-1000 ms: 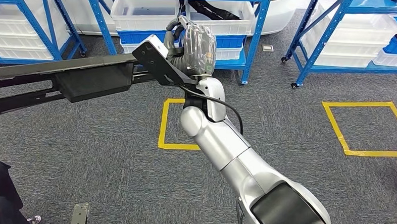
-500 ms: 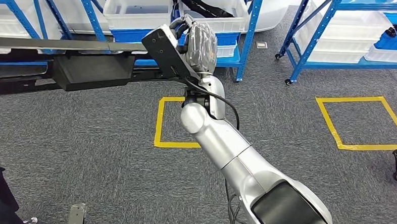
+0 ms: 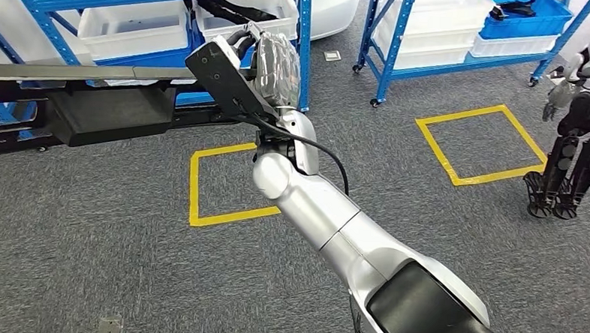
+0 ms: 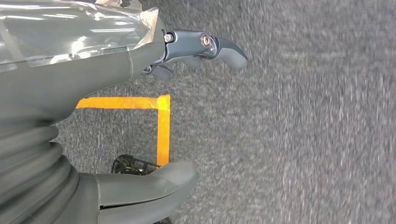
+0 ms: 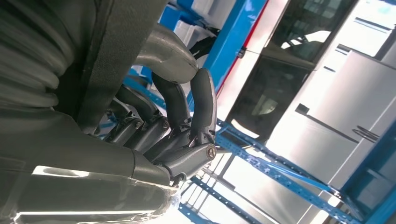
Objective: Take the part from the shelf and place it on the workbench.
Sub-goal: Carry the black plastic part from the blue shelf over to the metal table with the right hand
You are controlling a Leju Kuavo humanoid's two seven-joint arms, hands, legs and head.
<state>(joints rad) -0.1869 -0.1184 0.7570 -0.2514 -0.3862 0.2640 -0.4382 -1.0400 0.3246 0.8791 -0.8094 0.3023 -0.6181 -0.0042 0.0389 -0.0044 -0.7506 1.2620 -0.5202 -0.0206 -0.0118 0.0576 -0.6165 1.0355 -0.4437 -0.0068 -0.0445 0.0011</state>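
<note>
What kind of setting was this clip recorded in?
Most likely a factory-style stockroom or robot test floor. Blue metal shelves hold white bins, yellow tape squares mark spots on the grey carpet, and the right hand holds a long black part.

A workshop or factory storeroom: blue steel shelf racks (image 3: 305, 32) on castors stand at the far side, loaded with white plastic bins (image 3: 133, 26) and a blue tray (image 3: 527, 19). Yellow tape squares (image 3: 479, 144) mark stations on the grey carpet floor (image 3: 122, 264).
</note>
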